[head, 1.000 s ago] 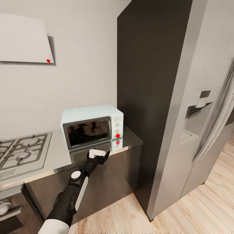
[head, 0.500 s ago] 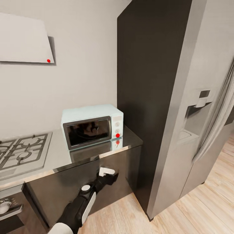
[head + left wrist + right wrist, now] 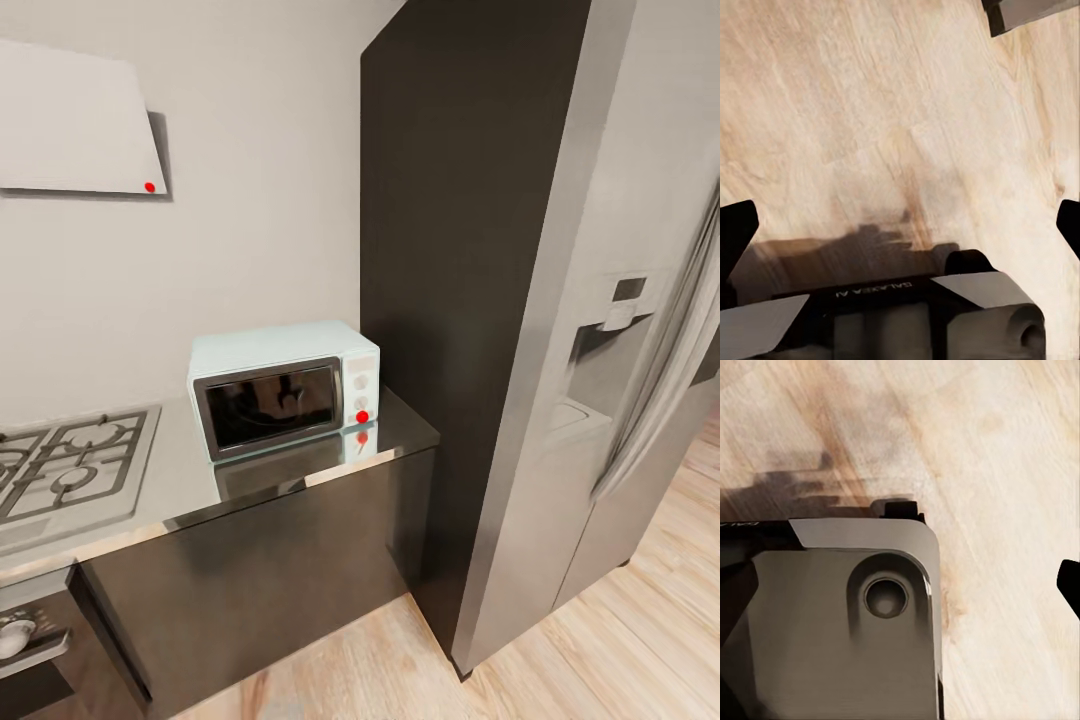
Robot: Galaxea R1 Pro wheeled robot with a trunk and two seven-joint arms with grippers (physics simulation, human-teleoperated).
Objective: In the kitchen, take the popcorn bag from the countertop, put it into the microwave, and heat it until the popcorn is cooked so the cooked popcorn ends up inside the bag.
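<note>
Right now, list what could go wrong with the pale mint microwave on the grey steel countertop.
The pale mint microwave has its dark glass door shut, so a bag cannot go in until it opens. It sits close beside the tall dark cabinet panel, which may cramp an arm reaching for its dials. The left gripper points at the wooden floor, fingertips spread wide, so any reach to the grey steel countertop starts from low down.

Glossy steel-like countertop (image 3: 180,480), dark glass microwave (image 3: 285,400) window, matt pale wood floor (image 3: 620,640).
</note>
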